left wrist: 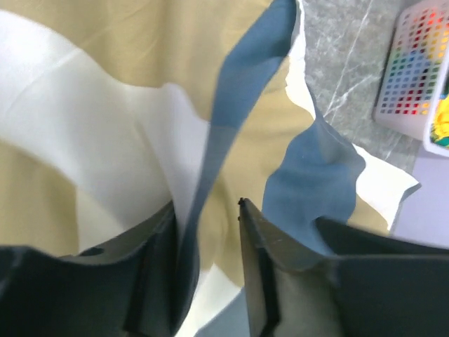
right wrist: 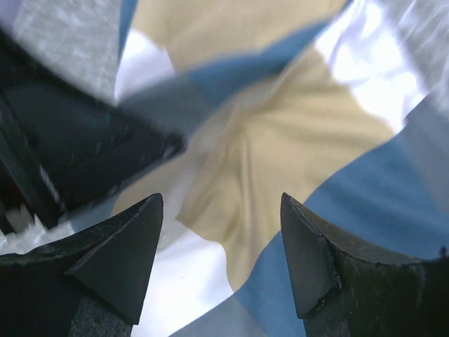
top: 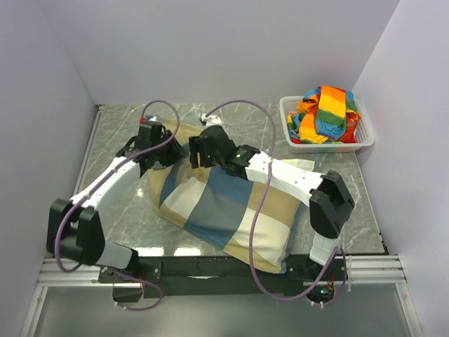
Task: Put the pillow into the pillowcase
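Desk (top: 119, 133) is covered at its middle by the plump pillowcase (top: 224, 210), laid slantwise. Basket (top: 291, 144) of striped cloth (top: 326, 109) is set far right. Left pincer (left wrist: 207, 203) is seen parted, a blue fold hanging loose between its fingers; right pincer (right wrist: 221, 200) is spread wide above tan fabric.

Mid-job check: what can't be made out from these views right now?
- Pillow: unseen in every view, presumably inside the bulging pillowcase; how far in is unknown.
- Case mouth: top view, hidden behind left gripper and right gripper.
- Right wrist view: blurred, folds unreadable.
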You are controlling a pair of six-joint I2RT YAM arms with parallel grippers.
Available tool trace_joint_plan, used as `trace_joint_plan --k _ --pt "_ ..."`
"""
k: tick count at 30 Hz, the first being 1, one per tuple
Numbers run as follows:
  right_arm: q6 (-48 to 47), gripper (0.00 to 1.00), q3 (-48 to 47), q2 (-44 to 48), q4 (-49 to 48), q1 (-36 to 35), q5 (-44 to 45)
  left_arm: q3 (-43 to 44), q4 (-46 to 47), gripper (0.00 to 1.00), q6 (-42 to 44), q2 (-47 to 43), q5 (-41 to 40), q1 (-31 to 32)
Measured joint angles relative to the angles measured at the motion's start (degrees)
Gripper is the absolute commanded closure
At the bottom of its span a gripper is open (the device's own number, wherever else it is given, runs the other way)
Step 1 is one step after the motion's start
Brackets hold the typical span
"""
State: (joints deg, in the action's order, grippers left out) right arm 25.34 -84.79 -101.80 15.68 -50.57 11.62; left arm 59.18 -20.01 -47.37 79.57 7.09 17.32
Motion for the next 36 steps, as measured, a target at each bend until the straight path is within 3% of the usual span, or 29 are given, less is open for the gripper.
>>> trace_joint_plan --k 5,11,14,15,17,20,24,29,34,36 --pt "2.4 0.27 0.7 -5.1 0.2 0.0 -1.7 2.1 -0.4 0.29 2.3 5.6 0.3 0.0" --pt "3.8 0.3 0.8 -8.2 0.6 -0.2 -2.7 -1.7 -2.2 0.25 2.7 -0.7 -4.1 -1.4" --pt "4.6 0.44 1.4 -7.9 -1.2 -0.9 -2.7 -2.4 -3.5 0.21 2.3 -4.6 -7.8 -2.1" --pt "4.8 0.53 1.9 -7.8 -1.6 -1.2 -2.8 -2.6 -4.0 0.14 2.0 -5.7 -9.1 -2.4" --pt "5.3 0.55 2.9 -7.8 -2.1 -1.9 -2.7 -3.7 -5.3 0.12 1.2 -8.5 -12.1 -3.5" --pt "5.6 0.6 4.9 -7.8 -3.0 -2.2 -2.3 -6.5 -7.6 0.14 -1.1 -14.3 -16.5 -6.2" --pt "5.9 0.88 7.3 -7.0 -5.1 -1.2 -2.3 -10.7 -9.2 0.24 -5.1 -20.0 -20.1 -9.7" --pt "6.6 0.88 9.8 -5.9 -6.5 0.9 -3.8 -15.4 -7.5 0.37 -9.4 -16.0 -19.3 -13.4" --pt "6.5 0.89 10.3 -5.6 -7.1 1.6 -5.2 -20.9 -1.2 0.28 -13.1 -6.2 -14.6 -16.2" --pt "6.5 0.88 10.3 -5.6 -7.1 1.7 -5.4 -22.4 3.4 0.32 -14.1 -3.1 -12.3 -16.5"
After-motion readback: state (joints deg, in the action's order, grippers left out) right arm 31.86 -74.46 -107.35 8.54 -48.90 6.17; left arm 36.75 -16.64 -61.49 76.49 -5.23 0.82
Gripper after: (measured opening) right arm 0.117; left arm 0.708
